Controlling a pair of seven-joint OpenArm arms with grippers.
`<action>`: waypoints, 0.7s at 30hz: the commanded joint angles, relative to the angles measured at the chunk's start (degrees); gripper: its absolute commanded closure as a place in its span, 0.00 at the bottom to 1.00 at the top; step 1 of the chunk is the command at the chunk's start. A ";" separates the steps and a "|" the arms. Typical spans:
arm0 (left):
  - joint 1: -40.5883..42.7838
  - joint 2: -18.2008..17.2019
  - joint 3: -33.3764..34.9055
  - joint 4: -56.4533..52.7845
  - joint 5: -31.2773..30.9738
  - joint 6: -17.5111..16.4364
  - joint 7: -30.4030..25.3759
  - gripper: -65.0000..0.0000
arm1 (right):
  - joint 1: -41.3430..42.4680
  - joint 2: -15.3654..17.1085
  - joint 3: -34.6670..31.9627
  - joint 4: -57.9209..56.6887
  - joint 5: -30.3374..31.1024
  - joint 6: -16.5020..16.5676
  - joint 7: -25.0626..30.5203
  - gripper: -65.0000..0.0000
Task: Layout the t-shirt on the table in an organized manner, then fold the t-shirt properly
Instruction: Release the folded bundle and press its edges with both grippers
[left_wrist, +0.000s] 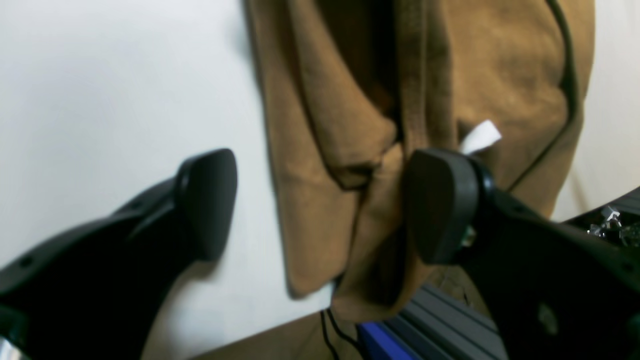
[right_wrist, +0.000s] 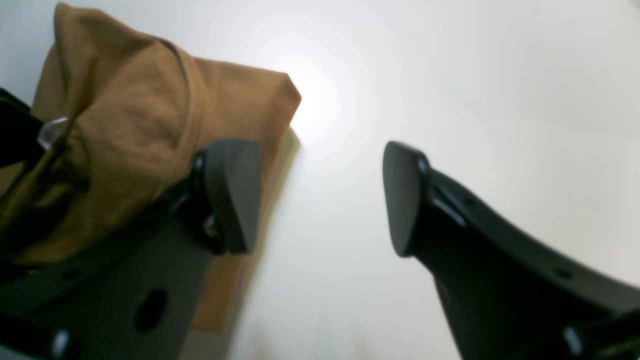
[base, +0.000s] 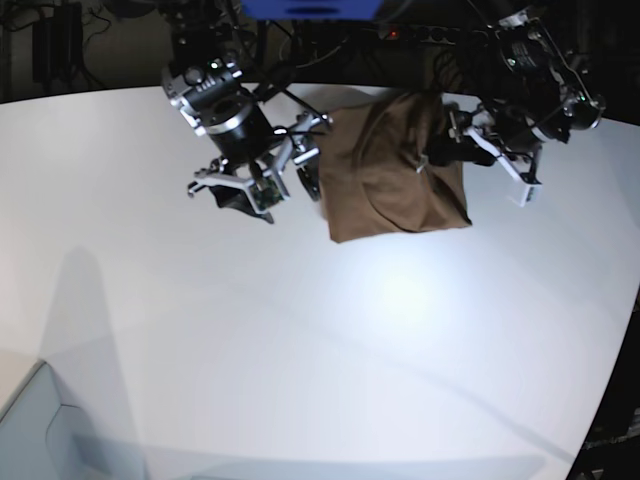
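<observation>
You can't see the whole t-shirt in the left wrist view: the top edge cuts it off, and the left gripper's right-hand finger hides part of the white tag. In the right wrist view the cloth is fairly sharp, and the right gripper's left-hand finger covers its lower part. In the base view, the collar is too small to make out.
</observation>
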 joint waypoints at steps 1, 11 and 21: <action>-0.21 -0.72 -0.05 1.12 -1.88 0.07 -0.28 0.20 | 0.20 -0.21 -0.20 0.96 0.45 0.05 1.47 0.40; -0.47 -4.59 -0.23 1.04 -11.46 0.07 2.40 0.20 | 0.20 -0.21 -0.20 0.96 0.45 0.05 1.47 0.40; -1.00 -4.76 -0.84 -1.87 -19.37 0.07 2.40 0.20 | 0.20 -0.30 -0.20 0.87 0.45 0.05 1.47 0.40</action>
